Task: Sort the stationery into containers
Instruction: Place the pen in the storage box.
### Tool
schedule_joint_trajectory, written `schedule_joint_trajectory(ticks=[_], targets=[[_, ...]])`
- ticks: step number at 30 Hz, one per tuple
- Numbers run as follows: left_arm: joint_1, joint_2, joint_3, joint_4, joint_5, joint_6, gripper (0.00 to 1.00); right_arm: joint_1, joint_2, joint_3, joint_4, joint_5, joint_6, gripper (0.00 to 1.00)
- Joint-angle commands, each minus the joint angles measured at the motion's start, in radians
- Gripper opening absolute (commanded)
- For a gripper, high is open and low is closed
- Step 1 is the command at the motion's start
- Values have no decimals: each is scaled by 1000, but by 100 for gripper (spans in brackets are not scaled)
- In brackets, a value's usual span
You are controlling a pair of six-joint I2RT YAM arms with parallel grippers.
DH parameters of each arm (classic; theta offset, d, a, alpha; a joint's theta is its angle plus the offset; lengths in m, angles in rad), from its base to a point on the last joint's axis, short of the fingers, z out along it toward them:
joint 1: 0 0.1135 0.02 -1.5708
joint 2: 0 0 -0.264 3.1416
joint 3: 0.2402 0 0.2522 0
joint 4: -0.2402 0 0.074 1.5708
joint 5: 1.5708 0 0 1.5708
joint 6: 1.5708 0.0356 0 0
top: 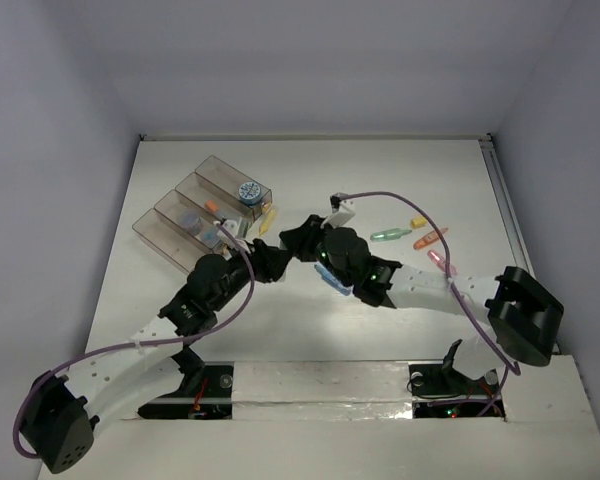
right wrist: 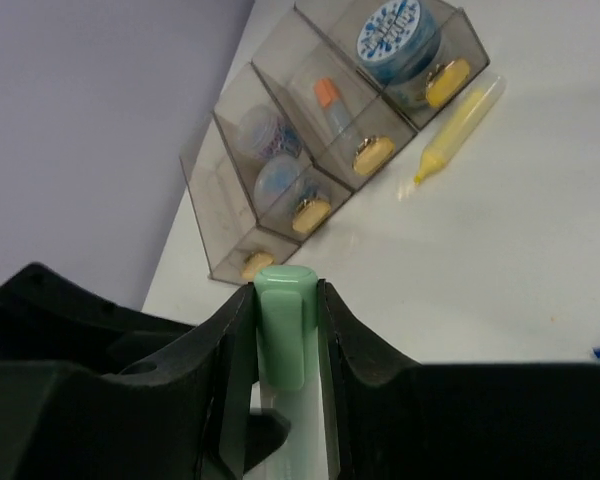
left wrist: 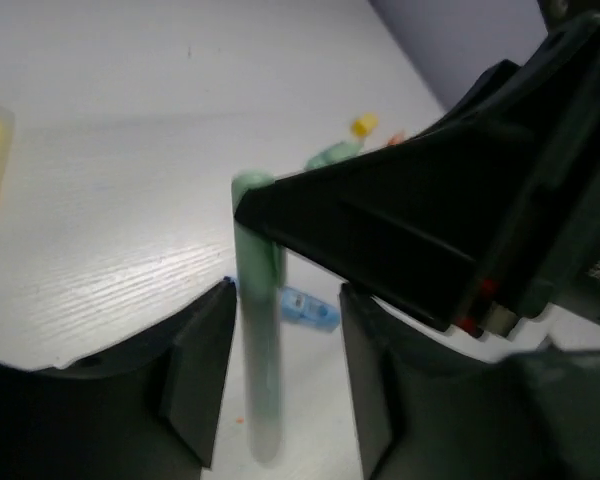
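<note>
Clamping a green pen [right wrist: 283, 335] by its capped end, the right fingers [right wrist: 230, 350] press against both sides of it, with no gap showing in the right wrist view. In the left wrist view the pen stands roughly upright, its upper end caught in the right fingers and its lower length hanging between the left fingers [left wrist: 195, 380]. The left fingers stand apart, wider than the pen. The pen sits close to one of them and clear of the other, but it cannot be told whether it touches the near pad. From above, both arms meet over the middle of the counter [top: 380, 170], just in front of the containers [top: 195, 215].

The containers are a row of joined smoky boxes with brass clasps, set at an angle toward the counter's far left. The end box holds a round blue roll [right wrist: 392, 35]. The next box holds an orange-capped item [right wrist: 330, 100], and the third holds two pale bluish rolls [right wrist: 280, 180]. A yellow pen [right wrist: 458, 130] lies on the counter just beside the box with the blue roll, outside it. A blue pen [top: 332, 283] lies on the counter beside the right arm. Farther right, well apart from the containers, a second green pen [top: 385, 236], a small yellow-capped piece [top: 418, 222], an orange pen [top: 430, 240] and a pink pen [top: 440, 262] lie loose near one another.
</note>
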Motion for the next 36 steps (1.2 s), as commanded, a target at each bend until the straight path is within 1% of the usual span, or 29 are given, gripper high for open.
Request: schedule_joint_trajectory(ticks=[1, 3, 4, 6, 7, 8, 10, 11, 13, 14, 16, 18, 19, 20, 21, 23, 26, 27, 30, 36], targets=[[19, -56, 51, 257, -55, -19, 46, -48, 71, 111, -110, 4, -42, 0], [19, -68, 31, 248, -38, -24, 56, -76, 109, 215, -105, 13, -74, 0], [19, -88, 26, 239, -37, -28, 65, -103, 148, 247, -100, 19, -80, 0], [19, -114, 11, 204, -40, -36, 72, -133, 183, 332, -87, 2, -92, 0], [19, -148, 8, 181, -41, -38, 78, -145, 215, 353, -77, -5, -97, 0], [19, -166, 3, 167, -57, -39, 80, -159, 234, 373, -61, -5, -120, 0], [19, -227, -2, 135, -81, -50, 92, -170, 275, 441, -34, -39, -137, 0], [19, -250, -5, 113, -92, -57, 94, -170, 328, 468, -31, -57, -149, 0], [19, -319, -14, 104, -123, -88, 99, -170, 388, 543, 12, -145, -196, 0], [19, -342, -19, 105, -143, -96, 99, -170, 454, 579, 13, -175, -225, 0], [19, -398, -25, 102, -166, -102, 99, -170, 519, 678, 25, -267, -244, 0], [19, -425, -31, 98, -228, -93, 99, -170, 615, 749, 64, -353, -310, 0], [19, -436, -41, 98, -245, -90, 99, -170, 649, 789, 62, -373, -324, 0], [19, -450, -49, 113, -261, -90, 99, -170, 680, 870, 58, -375, -341, 0], [19, -450, -66, 128, -262, -90, 99, -170, 735, 906, 55, -410, -370, 0], [19, -439, -78, 162, -253, -84, 99, -170, 783, 1002, 45, -415, -403, 0], [19, -413, -80, 181, -252, -67, 99, -170, 859, 1084, 21, -417, -439, 0], [19, -412, -83, 185, -250, -62, 99, -170, 878, 1140, -5, -423, -462, 0], [19, -410, -95, 199, -258, -55, 99, -170, 947, 1234, -39, -432, -480, 0], [19, -433, -94, 185, -264, -54, 99, -170, 1065, 1340, -83, -461, -470, 0]])
